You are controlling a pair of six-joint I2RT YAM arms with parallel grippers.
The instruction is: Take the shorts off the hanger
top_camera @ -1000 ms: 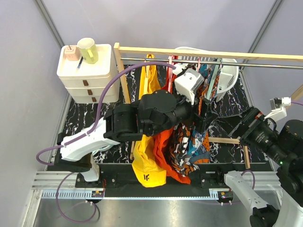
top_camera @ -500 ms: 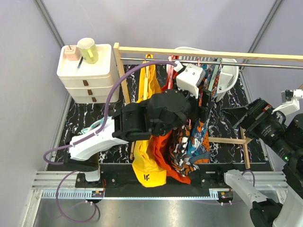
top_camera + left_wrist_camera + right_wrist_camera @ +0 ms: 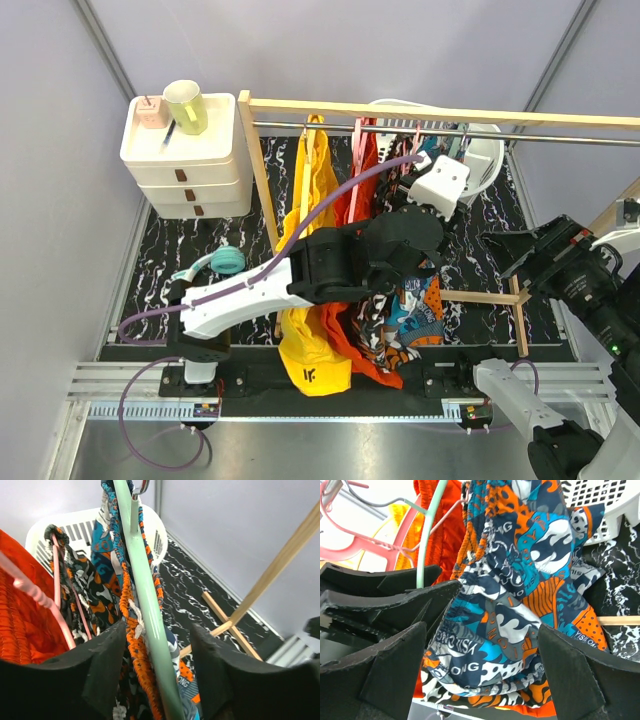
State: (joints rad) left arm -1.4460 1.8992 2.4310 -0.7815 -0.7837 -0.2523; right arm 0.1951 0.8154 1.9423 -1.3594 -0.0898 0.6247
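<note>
The blue/teal shorts (image 3: 415, 315) hang on a mint-green hanger (image 3: 145, 590) from the metal rail (image 3: 540, 135). The dark grey blotched shorts (image 3: 85, 590) hang beside them on a pink hanger (image 3: 56, 570). My left gripper (image 3: 160, 680) is open, with one finger on each side of the green hanger's arm and the shorts' orange waistband. In the top view it (image 3: 430, 225) sits among the hangers. My right gripper (image 3: 482, 680) is open and empty, facing the blue/teal shorts (image 3: 520, 590) from the right, apart from them.
Plain yellow shorts (image 3: 310, 360) and orange-red shorts (image 3: 340, 320) hang to the left on the same rail. A white basket (image 3: 485, 160) stands behind the rack. White drawers (image 3: 185, 150) with a cup stand at the back left. The wooden rack frame (image 3: 490, 297) lies to the right.
My left arm has turned, with its gripper staying at about the same place along the rail. My right gripper has drawn back a little to the right.
</note>
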